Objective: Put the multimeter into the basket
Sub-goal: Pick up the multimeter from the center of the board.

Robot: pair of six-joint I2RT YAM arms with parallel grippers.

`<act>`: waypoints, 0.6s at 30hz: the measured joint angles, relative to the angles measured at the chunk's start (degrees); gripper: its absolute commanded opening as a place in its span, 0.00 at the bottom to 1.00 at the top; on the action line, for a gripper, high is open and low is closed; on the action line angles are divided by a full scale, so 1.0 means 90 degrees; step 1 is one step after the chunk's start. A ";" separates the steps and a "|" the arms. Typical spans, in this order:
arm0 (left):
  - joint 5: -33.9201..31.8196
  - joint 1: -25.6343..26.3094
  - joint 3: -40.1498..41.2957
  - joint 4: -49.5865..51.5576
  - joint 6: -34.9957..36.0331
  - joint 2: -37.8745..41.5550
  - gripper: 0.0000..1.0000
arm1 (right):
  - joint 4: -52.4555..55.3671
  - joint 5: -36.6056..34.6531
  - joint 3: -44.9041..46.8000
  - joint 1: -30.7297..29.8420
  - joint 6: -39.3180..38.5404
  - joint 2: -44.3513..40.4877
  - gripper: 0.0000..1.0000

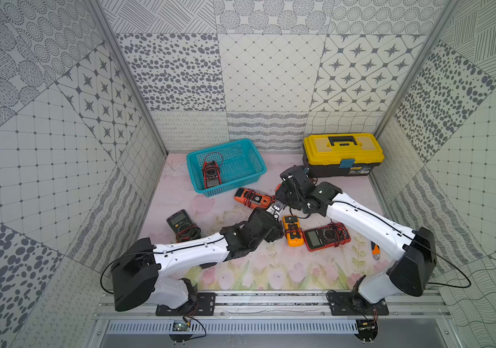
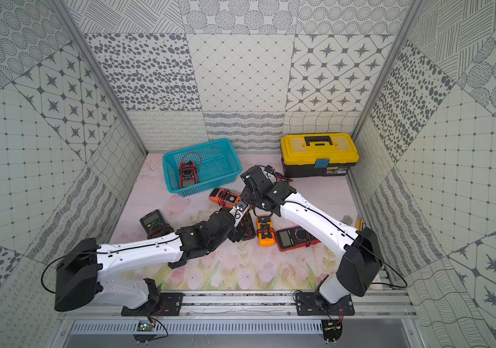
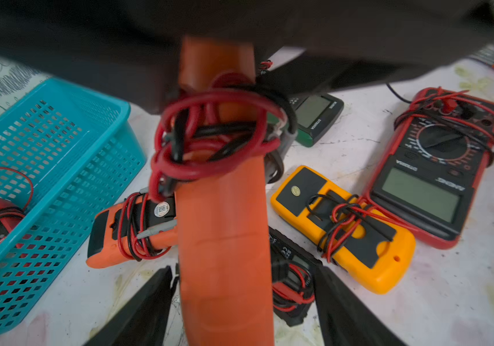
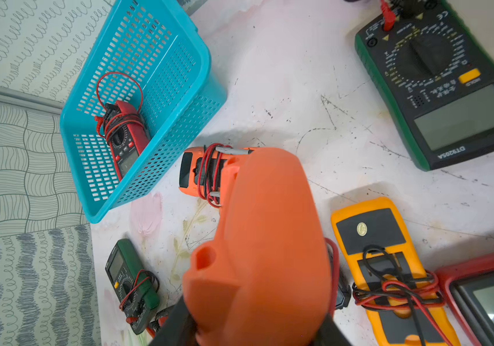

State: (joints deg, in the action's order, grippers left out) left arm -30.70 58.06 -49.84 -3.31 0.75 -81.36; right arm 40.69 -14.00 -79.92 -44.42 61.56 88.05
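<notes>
An orange multimeter wound with red and black leads hangs above the table, and my right gripper is shut on one end of it. My left gripper stands open round the other end of the same multimeter. One finger is close to the orange body and the other stands clearly apart from it. In both top views the two wrists meet over the table's middle and hide most of the multimeter. The turquoise basket stands at the back left, a red clamp meter lying inside it.
On the table lie an orange meter by the basket, a yellow one, a red-black one, a dark green one and a black one under the left wrist. A yellow-lidded toolbox stands back right.
</notes>
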 measured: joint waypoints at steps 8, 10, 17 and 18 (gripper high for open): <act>-0.1098 0.0027 -0.0143 -0.0537 0.0622 -0.0651 0.37 | -0.0172 -0.0248 0.0000 0.0056 0.0075 -0.0022 0.00; -0.1309 0.0027 -0.0143 -0.0675 0.0780 -0.0729 0.31 | -0.0177 -0.0299 0.0000 0.0056 0.0097 -0.0022 0.00; -0.1481 0.0024 -0.0083 -0.1137 0.1139 -0.0736 0.72 | -0.0308 -0.0313 0.0000 0.0049 0.0131 -0.0143 0.00; -0.1481 0.0024 -0.0049 -0.1268 0.1200 -0.0733 0.75 | -0.0328 -0.0291 0.0000 0.0046 0.0141 -0.0172 0.00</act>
State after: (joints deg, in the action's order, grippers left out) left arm -44.03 58.28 -50.28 -14.72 11.55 -87.96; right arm 37.74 -16.62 -79.92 -44.01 62.83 86.50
